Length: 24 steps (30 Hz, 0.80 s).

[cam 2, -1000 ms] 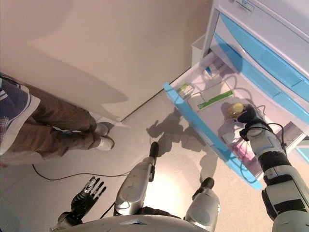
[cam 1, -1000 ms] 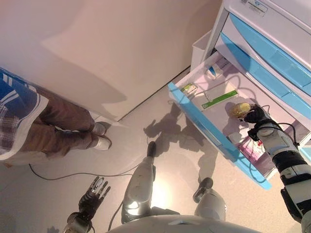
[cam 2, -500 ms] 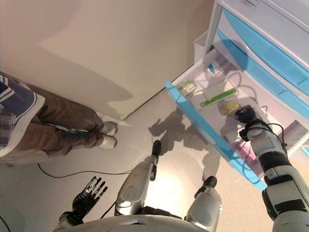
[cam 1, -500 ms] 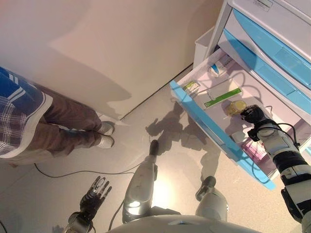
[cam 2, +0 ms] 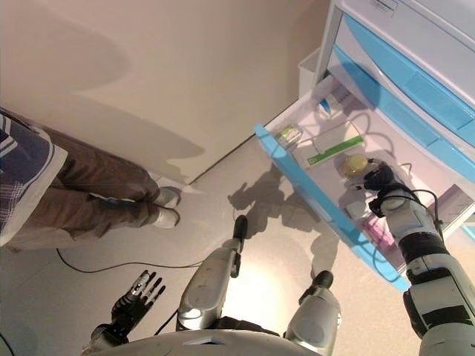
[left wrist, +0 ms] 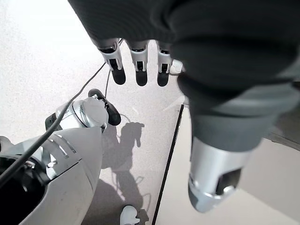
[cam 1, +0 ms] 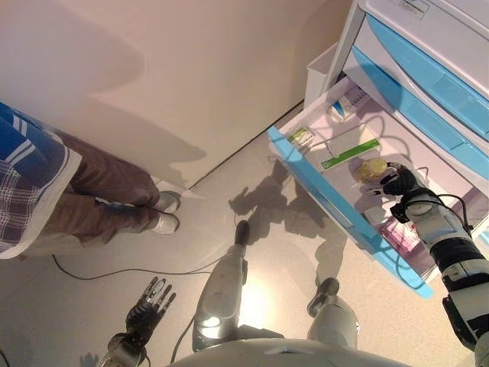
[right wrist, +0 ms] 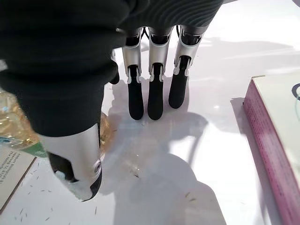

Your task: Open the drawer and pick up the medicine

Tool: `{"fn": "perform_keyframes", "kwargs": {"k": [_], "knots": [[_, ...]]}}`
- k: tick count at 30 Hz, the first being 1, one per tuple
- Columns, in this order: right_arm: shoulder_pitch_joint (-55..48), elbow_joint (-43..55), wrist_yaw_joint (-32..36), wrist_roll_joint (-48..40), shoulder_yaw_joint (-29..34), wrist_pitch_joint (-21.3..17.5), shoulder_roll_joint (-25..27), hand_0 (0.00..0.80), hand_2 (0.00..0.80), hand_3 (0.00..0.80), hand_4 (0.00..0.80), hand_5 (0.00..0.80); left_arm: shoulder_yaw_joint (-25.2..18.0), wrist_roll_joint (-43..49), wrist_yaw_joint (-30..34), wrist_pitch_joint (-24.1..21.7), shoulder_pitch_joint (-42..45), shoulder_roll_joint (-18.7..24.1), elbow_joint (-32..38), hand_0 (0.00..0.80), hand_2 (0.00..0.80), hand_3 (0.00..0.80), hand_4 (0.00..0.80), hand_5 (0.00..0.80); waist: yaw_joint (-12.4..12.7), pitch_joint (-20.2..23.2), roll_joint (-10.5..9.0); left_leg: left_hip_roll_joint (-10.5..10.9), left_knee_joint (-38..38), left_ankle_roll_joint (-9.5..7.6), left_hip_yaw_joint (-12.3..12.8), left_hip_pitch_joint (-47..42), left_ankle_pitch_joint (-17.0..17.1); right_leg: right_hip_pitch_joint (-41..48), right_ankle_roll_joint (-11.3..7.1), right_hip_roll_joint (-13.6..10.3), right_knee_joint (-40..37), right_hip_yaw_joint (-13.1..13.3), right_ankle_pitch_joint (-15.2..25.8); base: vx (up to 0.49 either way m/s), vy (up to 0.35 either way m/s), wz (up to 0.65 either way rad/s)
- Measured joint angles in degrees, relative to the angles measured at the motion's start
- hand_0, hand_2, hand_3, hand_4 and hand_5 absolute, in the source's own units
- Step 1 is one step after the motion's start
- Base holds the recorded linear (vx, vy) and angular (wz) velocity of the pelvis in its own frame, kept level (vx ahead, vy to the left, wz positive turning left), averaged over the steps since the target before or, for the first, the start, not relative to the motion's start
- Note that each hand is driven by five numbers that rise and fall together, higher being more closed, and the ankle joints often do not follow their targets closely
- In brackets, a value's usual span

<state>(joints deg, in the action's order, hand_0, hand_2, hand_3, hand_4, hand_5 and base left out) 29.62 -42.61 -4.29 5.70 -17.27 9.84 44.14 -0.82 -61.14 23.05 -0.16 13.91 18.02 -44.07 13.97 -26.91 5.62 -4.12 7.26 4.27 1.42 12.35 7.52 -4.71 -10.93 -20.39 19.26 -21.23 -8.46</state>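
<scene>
Already the blue-fronted white plastic drawer (cam 1: 328,200) stands pulled out. Inside, the right robot hand (cam 1: 400,182) hovers with fingers straight and relaxed, holding nothing. A small round amber medicine bottle (cam 1: 372,168) lies just beside its thumb, toward the drawer's left side. The left robot hand (cam 1: 150,303) hangs relaxed, far off.

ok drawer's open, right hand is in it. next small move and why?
Probably shift the right hand a little toward the yellowish bottle and curl the fingers round it. The drawer is already pulled out, and the right wrist view shows the hand open, fingers straight over bare drawer floor, holding nothing, with the bottle just beside its thumb.
</scene>
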Motion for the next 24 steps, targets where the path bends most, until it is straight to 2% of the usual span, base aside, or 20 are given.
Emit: {"fn": "perform_keyframes", "kwargs": {"k": [24], "knots": [[2.5, 2.5, 2.1, 0.3, -1.6, -0.1, 0.7, 0.0, 0.0, 0.0, 0.0, 0.0, 0.0, -0.1, -0.1, 0.0, -0.2, 0.0, -0.2, 0.0, 0.0, 0.0, 0.0, 0.0, 0.1, 0.0, -0.01, 0.0, -1.7, 0.12, 0.0, -0.3, 1.0, -0.9, 0.06, -0.1, 0.8, 0.2, 0.0, 0.0, 0.0, 0.0]]}}
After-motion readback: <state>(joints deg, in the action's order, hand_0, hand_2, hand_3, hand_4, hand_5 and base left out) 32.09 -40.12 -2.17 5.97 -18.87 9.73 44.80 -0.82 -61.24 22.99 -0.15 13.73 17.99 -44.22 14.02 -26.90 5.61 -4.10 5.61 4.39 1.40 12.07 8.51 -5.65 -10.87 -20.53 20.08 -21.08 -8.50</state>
